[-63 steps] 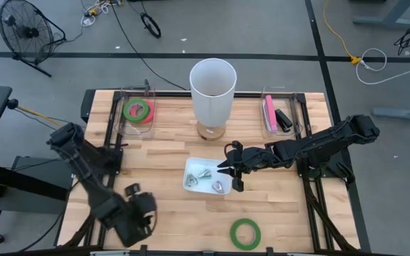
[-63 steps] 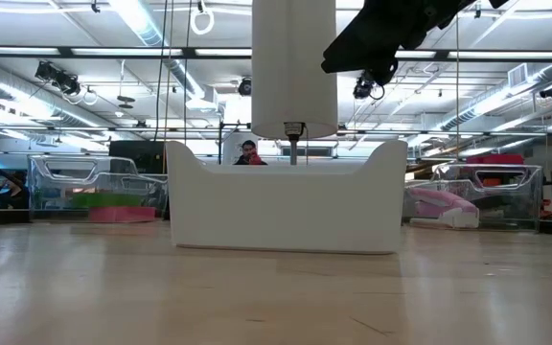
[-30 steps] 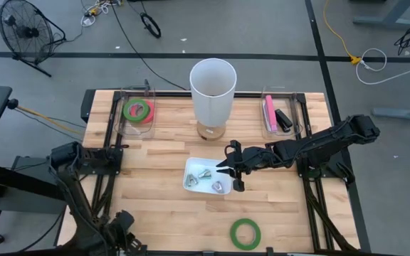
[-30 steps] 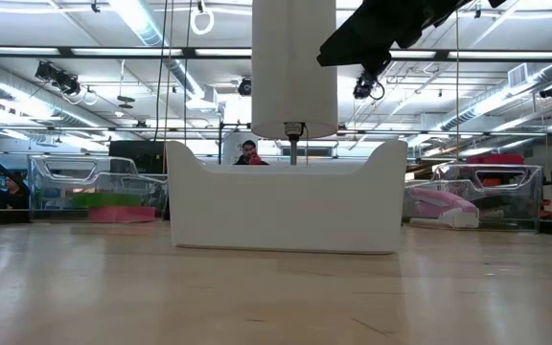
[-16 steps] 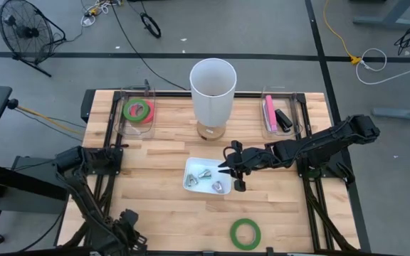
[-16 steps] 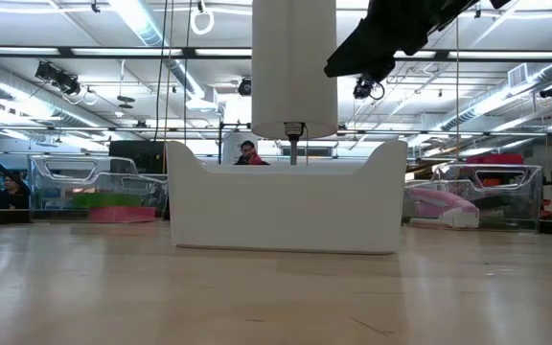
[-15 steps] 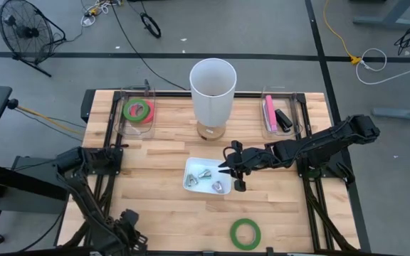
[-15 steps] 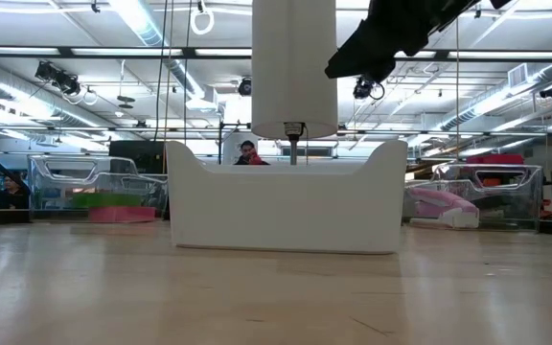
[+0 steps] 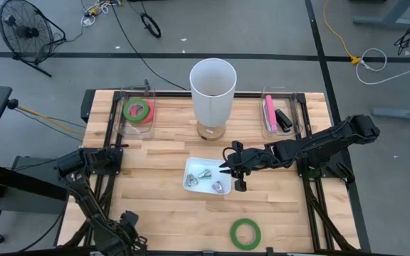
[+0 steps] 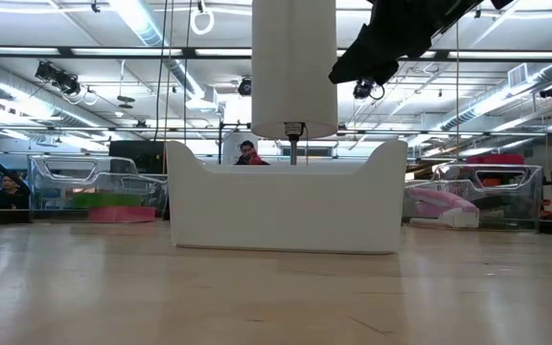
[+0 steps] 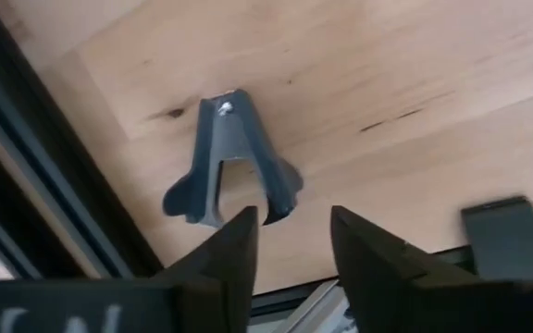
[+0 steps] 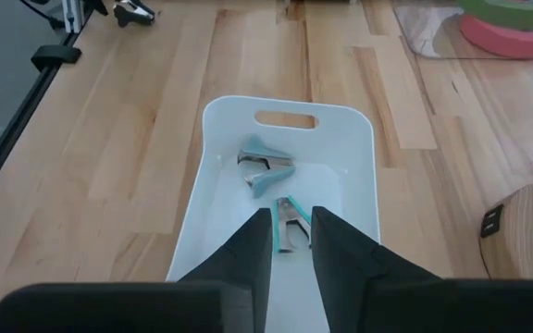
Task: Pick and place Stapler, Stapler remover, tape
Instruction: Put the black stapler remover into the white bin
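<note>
While one label is partly readable, right jaws (image 12: 291, 242) hover over white bin (image 12: 354, 199).

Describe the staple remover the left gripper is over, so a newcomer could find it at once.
Start at the wooden table and go to its near left corner, where the left gripper hovers. The dark grey staple remover lies there alone on bare wood, unlike the teal ones in the white bin.

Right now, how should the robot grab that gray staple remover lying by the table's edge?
Probably from straight above, where the left tool hovers open. The gray staple remover lies flat on the wooden table, narrow at its hinge and flaring into two wings. Pinching across the narrow body just behind the wings looks safest.
</note>
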